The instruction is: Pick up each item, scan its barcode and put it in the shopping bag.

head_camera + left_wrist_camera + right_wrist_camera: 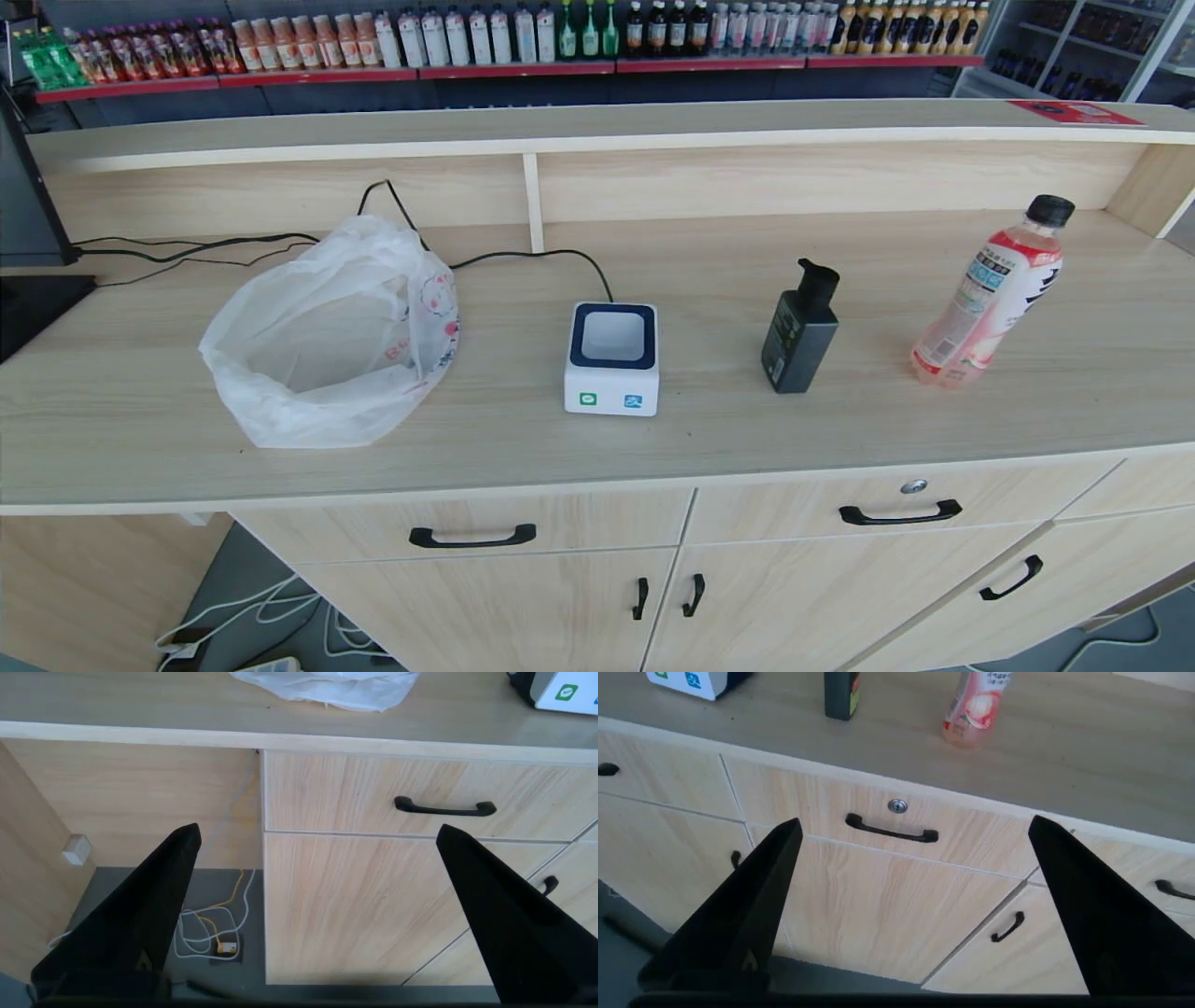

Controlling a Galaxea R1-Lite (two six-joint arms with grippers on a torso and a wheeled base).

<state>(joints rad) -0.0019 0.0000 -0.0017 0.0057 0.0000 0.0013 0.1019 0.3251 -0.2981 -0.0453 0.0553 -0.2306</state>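
Four things sit on the pale wood-grain counter [840, 420], in a loose row from left to right. At the left is one shopping bag [327, 336] of thin, crinkled, see-through white plastic with some red print on its side, slumped with its mouth gaping towards the near edge. In the middle is one scanner [611, 359], a small white box with rounded corners and a dark blue frame around its top window. A black cable [523, 254] curves away from its far side. To the right of the scanner stands one dark bottle [800, 329], flat-sided and rectangular with a pump head. Well apart from it, farthest right, stands one pink bottle [990, 299] of clear round plastic with a black cap and a wrapped label.

Both bottles are upright on the counter, apart from each other and from the bag.

Below the counter the cabinet front carries six black handles and one round metal lock [913, 486].

The left gripper [318, 829] hangs low in front of the drawers under the bag, its two black, wedge-shaped fingers [140, 924] spread wide with nothing between them. The right gripper [914, 821] faces the drawer with the lock, below the two bottles, and its jaws are spread wide too.
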